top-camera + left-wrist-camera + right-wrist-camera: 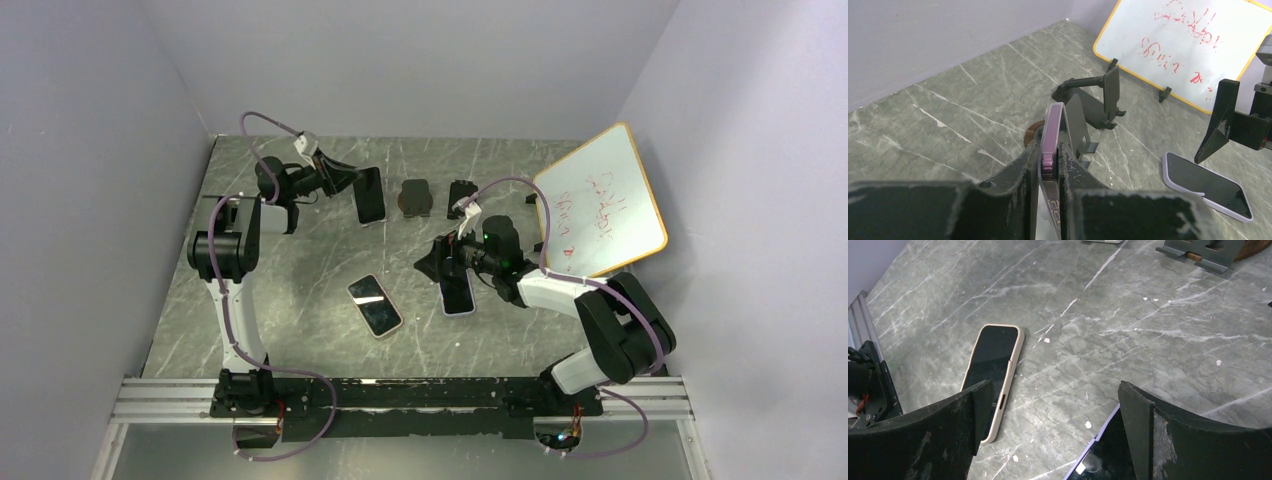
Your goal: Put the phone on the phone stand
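Note:
My left gripper (356, 184) is shut on a purple-edged phone (371, 196) and holds it on edge at the back of the table. In the left wrist view the phone (1054, 131) sits clamped between the fingers (1020, 172), right in front of a dark phone stand (1079, 125) with a brown round base. That stand (416, 198) is just right of the phone. A second stand (461, 194) is further right. My right gripper (441, 265) is open and empty, low over a lavender phone (458, 296) lying flat.
A beige-cased phone (375, 305) lies flat at mid-table and shows in the right wrist view (993, 367). The lavender phone (1100, 457) lies under my right finger. A whiteboard (603, 200) leans against the right wall. Walls close in the table.

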